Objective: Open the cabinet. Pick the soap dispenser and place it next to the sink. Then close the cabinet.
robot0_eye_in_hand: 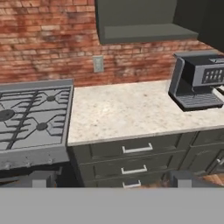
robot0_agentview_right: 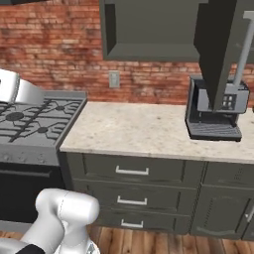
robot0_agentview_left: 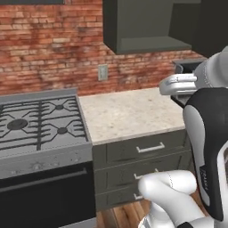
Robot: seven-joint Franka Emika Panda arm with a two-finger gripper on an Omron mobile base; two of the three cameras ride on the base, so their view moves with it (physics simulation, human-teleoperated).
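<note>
The dark grey-green wall cabinet [robot0_agentview_left: 138,26] [robot0_agentview_right: 149,30] [robot0_eye_in_hand: 140,17] hangs above the counter. Its door [robot0_agentview_right: 218,49] stands swung outward, with the long silver bar handle [robot0_agentview_right: 243,49] at its right edge. I see the cabinet's shelf from above, and the part in view is empty. The soap dispenser and the sink are out of view. My gripper [robot0_eye_in_hand: 111,180] is held back from the counter and about level with the cabinet. It is open, with its two dark fingertips [robot0_eye_in_hand: 39,179] wide apart and nothing between them.
A dark coffee machine [robot0_agentview_right: 216,111] [robot0_eye_in_hand: 199,83] stands on the speckled counter [robot0_agentview_left: 129,113] under the open door. A gas stove [robot0_agentview_left: 35,124] is on the left. Drawers with short handles [robot0_agentview_right: 131,171] run below, and an outlet [robot0_eye_in_hand: 98,64] sits on the brick wall.
</note>
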